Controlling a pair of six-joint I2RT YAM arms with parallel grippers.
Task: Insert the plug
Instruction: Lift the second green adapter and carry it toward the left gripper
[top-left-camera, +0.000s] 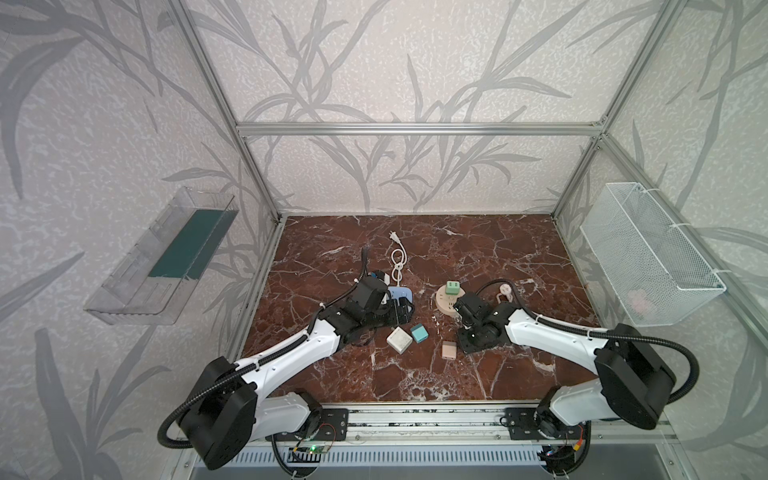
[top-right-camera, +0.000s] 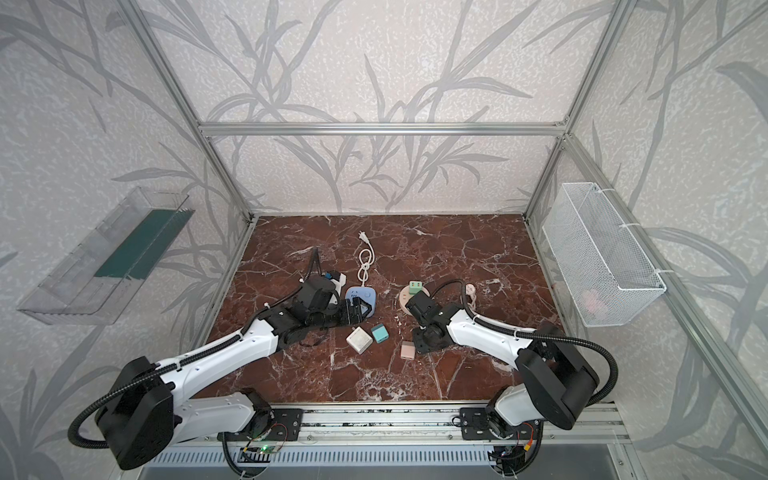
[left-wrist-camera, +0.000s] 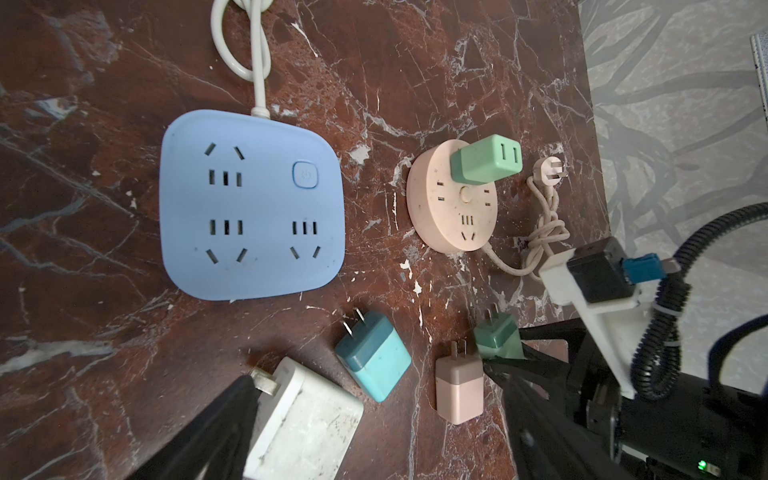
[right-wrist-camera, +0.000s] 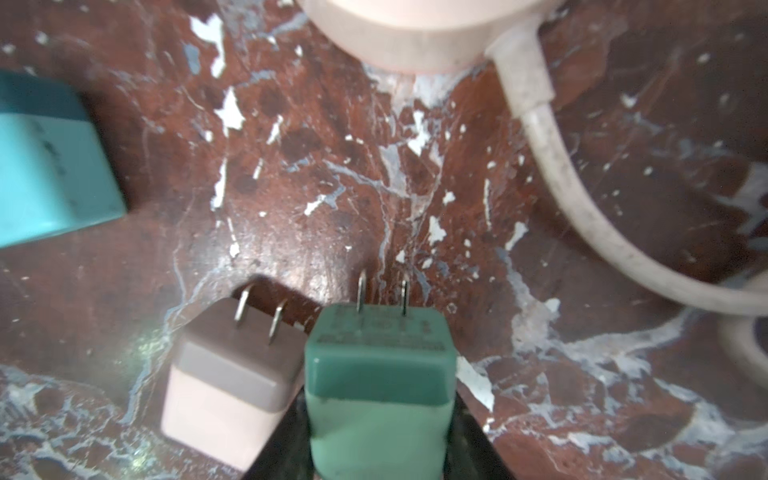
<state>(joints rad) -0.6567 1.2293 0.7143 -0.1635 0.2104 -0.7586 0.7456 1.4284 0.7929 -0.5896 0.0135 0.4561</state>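
We see right fingers pinching green plug beside pink plug on counter | left fingers spread wide by white plug

You have a plug between the right jaws, a second plug just beside it, the round socket ahead, and the square socket ahead of the left jaws.

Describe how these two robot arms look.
The left arm and right arm have white shells, bulky black joints and black ribbed cable hoses looping alongside. Each ends in black jaws; a white bracket carries a black camera.
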